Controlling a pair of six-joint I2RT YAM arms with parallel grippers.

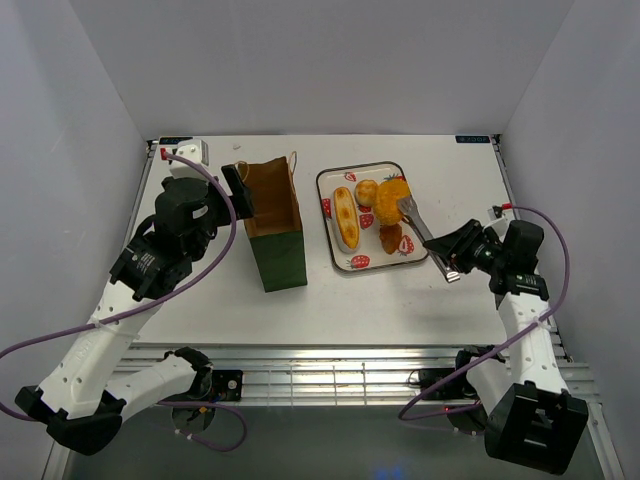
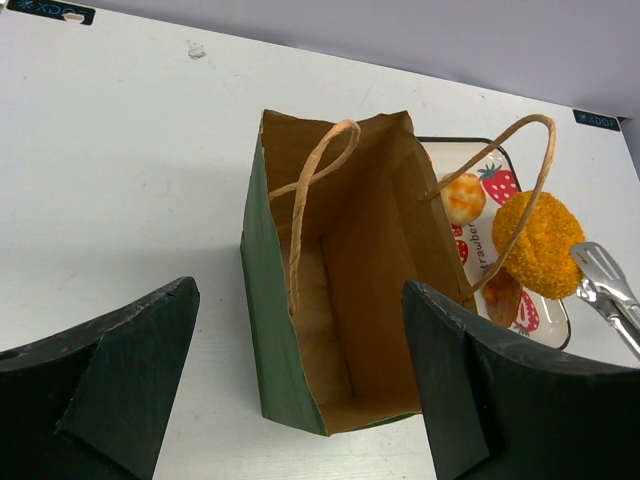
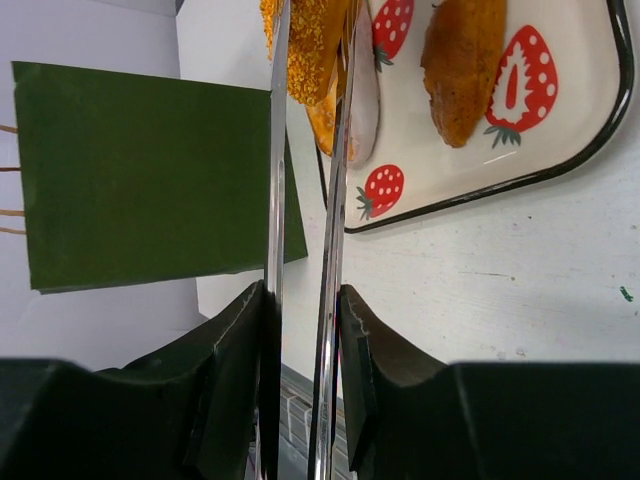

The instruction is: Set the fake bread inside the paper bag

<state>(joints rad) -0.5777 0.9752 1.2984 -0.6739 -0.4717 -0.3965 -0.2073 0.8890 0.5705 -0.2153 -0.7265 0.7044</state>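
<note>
The left pincer hangs over the paper bag at its far left corner. Its two dark fingers stand wide apart and hold nothing. From the top view I cannot tell whether it touches the bag's rim.

The bag stands upright on the white worktop, left of centre. It is dark green outside and brown inside, and its mouth is open. Its two thin tan handles arch over the opening.

Just right of the bag lies a white tray printed with strawberries, and all the bread but the large orange bun sits on it. The long roll lies along the tray's left side. The small round bun is at the far end, with the large orange bun held up off the tray to its right. The dark piece lies nearer the arms.

A pair of metal tongs reaches in from the right. In the wrist view its two blades sit on either side of the orange bun. The right pincer, near the tray's right corner, is pressed together on the tongs' arms.
</note>
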